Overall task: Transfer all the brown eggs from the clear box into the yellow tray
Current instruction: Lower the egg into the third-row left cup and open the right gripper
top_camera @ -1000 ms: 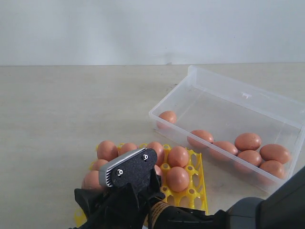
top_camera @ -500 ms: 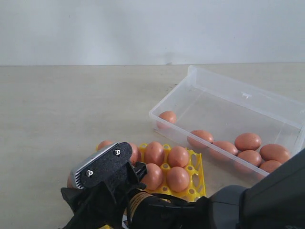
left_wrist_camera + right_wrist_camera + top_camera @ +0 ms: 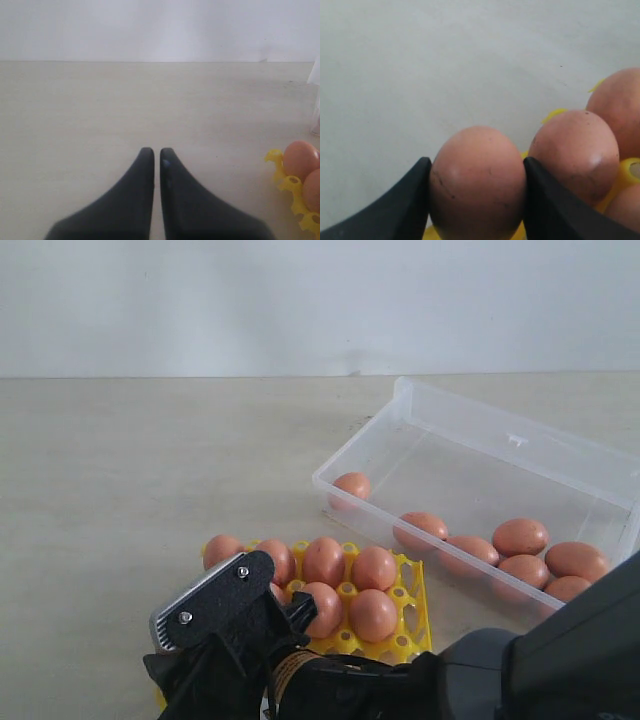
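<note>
My left claw (image 3: 156,152) was closed but for a sliver between its tips, holding nothing, over bare table (image 3: 100,100). My right claw (image 3: 476,167) stood an egg's width apart, both fingers pressed on one egg (image 3: 477,185) above the left end of the tray (image 3: 412,592). Whether it sat in a cup I could not tell. Seven more eggs (image 3: 373,567) showed in the tray. Right of it, the box (image 3: 480,435) held seven eggs (image 3: 520,536), one alone at its left corner.

A pale beige surface (image 3: 150,460) stretches to a plain white wall (image 3: 300,300) at the far side, under soft, even light.
</note>
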Controlling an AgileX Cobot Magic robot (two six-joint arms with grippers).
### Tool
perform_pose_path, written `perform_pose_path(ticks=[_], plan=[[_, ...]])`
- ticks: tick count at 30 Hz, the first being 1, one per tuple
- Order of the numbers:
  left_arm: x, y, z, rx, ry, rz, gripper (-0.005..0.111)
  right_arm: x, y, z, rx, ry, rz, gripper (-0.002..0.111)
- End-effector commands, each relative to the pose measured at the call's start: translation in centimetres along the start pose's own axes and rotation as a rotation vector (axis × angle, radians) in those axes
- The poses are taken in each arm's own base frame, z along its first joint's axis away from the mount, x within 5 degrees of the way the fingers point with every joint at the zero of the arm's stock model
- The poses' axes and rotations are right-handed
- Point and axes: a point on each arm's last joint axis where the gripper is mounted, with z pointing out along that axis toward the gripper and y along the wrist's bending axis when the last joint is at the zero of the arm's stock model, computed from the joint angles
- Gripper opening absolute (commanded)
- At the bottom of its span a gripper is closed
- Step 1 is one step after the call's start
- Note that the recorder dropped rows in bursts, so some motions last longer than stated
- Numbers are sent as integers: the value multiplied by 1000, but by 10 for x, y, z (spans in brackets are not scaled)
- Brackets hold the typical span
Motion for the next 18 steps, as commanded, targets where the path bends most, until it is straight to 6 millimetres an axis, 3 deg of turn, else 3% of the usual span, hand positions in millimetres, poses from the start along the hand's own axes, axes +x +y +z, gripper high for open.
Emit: perform_pose_path(ticks=[1, 14, 18], plan=[[-2, 0, 0, 5, -17, -13, 4, -5, 0, -2, 9, -13, -3, 0], [-2, 0, 0, 5, -17, -13, 4, -10, 0, -7, 22, 24, -78, 0], [-2, 0, 0, 5, -17, -13, 4, -10, 0, -7, 22, 24, -97, 15]])
